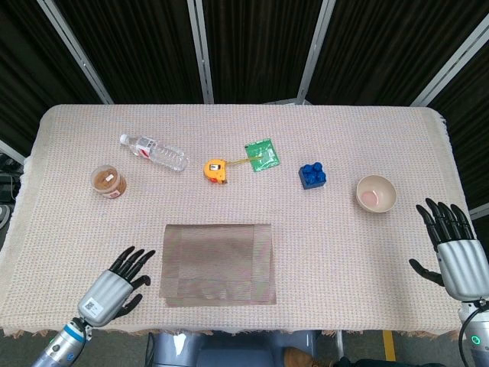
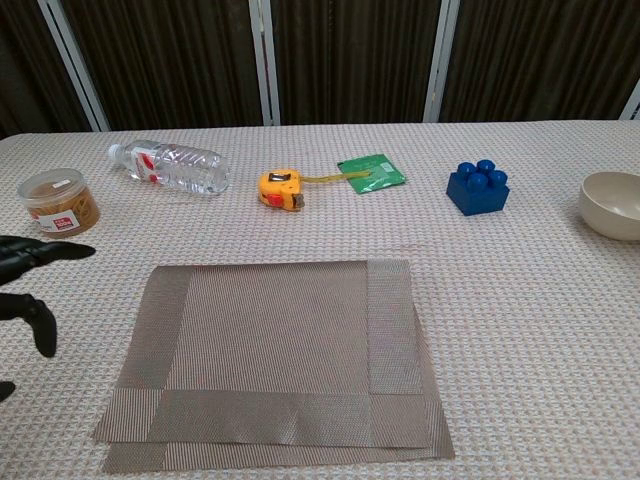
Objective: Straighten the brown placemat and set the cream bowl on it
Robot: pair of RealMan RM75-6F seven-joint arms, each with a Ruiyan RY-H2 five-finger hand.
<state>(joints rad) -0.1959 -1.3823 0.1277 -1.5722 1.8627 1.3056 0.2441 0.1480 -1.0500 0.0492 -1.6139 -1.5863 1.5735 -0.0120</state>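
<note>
You won't find any text here sharp enough to read. The jar (image 2: 57, 202) carries a red-and-white label, the water bottle (image 2: 170, 166) has a red-and-white wrap, and the back of your left hand (image 1: 104, 296) bears a small white sticker with a dark code-like square, but the lettering on all three is too small and blurred to make out. The green packet (image 2: 371, 171) shows faint pale print that is equally illegible.

Left hand (image 1: 113, 285), right hand (image 1: 454, 247) empty (fingers spread).
</note>
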